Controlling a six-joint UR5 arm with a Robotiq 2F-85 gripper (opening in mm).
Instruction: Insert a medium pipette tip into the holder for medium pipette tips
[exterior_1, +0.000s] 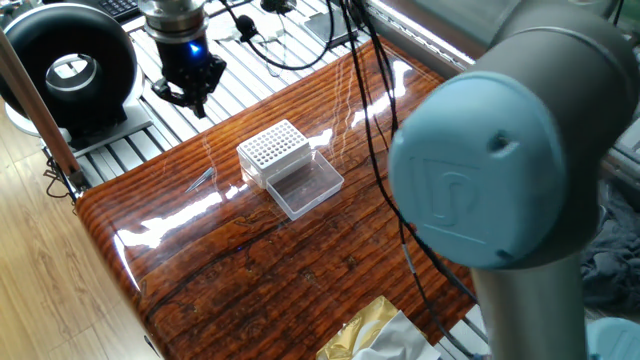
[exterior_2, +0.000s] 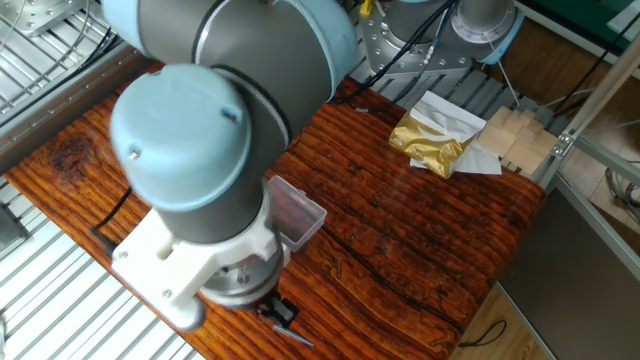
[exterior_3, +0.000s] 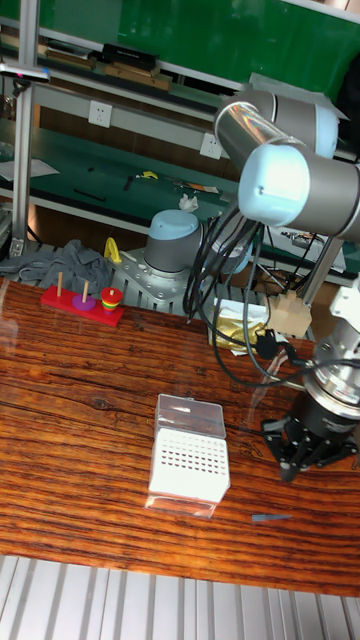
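white-gridded clear holder (exterior_1: 273, 148), black gripper (exterior_3: 300, 452), red-brown streaked table (exterior_1: 300, 260)
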